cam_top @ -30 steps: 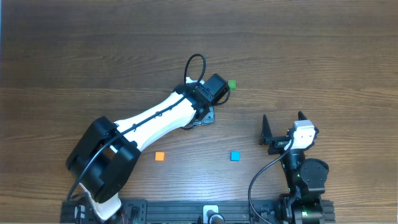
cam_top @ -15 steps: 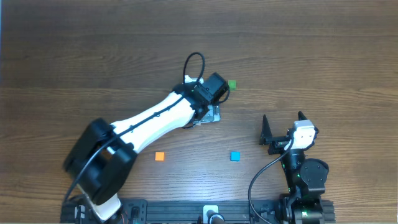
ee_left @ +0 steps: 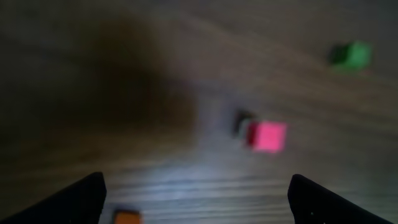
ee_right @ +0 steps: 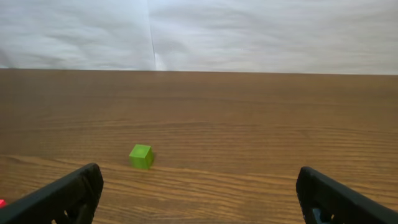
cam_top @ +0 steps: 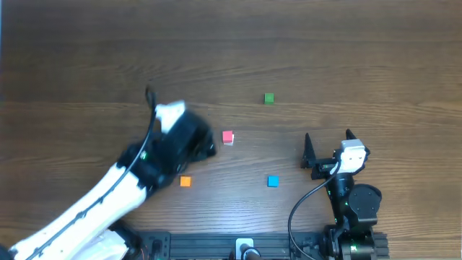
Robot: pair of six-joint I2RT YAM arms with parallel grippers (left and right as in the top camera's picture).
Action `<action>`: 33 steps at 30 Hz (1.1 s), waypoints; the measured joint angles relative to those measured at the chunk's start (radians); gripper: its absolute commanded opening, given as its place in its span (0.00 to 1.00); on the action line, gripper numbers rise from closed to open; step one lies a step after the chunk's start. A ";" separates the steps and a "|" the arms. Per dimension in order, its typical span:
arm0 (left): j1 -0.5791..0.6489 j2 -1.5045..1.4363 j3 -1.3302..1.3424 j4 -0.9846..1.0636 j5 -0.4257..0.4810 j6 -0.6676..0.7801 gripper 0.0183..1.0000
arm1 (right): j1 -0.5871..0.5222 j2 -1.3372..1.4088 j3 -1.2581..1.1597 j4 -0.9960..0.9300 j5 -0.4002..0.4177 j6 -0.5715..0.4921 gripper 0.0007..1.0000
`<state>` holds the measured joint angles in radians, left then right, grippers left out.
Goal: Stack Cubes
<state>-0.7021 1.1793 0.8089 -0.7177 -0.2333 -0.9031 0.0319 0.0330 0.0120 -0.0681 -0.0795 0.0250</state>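
Since the pink cube rests on a white one, the stacking looks begun, and the rest of it is left to do. Seen from above, three small single cubes and a stack of two stand well apart on the brown wood-grain table [cam_top: 375, 50]. The small green cube [cam_top: 269, 98] is farthest up the table, and the small pink cube [cam_top: 228, 137] lies near the middle. The small orange cube [cam_top: 185, 181] and the small blue cube [cam_top: 272, 181] sit nearest the arms' bases. The left gripper [cam_top: 206, 146] is just beside the pink cube on its left, not touching it, with the orange cube close below the arm. The right gripper [cam_top: 328, 137] stands close to its own base, right of the blue cube and well apart from the rest, its two dark fingers spread.

From the left wrist, the picture is blurred, yet the two finger ends stand wide apart with nothing between them, so this gripper is released and empty. The pink cube lies ahead on a white cube, the green one farther off, and an edge of the orange one shows close by one finger.

From the right wrist, the fingers are likewise spread and hold nothing. The green cube sits alone on the wood ahead, with a pale wall behind the table's far edge.

My judgement is that the orange cube, being the loose one nearest the left gripper, is the likeliest next pick. The white cube is already the base.
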 measured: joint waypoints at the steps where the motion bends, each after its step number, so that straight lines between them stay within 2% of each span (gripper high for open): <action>1: -0.003 -0.029 -0.075 0.026 0.006 -0.003 0.92 | 0.000 0.000 0.000 0.000 0.000 0.000 0.99; 9: -0.005 -0.065 -0.322 0.103 0.039 -0.014 0.85 | 0.000 0.000 0.000 0.000 0.000 0.000 0.99; 21: -0.102 0.031 -0.328 0.211 0.041 0.020 0.85 | 0.000 0.000 0.000 0.000 0.000 0.000 0.99; 33: -0.105 0.080 -0.328 0.217 0.040 0.071 0.85 | 0.000 0.000 0.000 0.000 0.000 0.000 0.99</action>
<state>-0.8070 1.2591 0.4805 -0.5011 -0.1928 -0.8322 0.0319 0.0330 0.0120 -0.0681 -0.0792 0.0254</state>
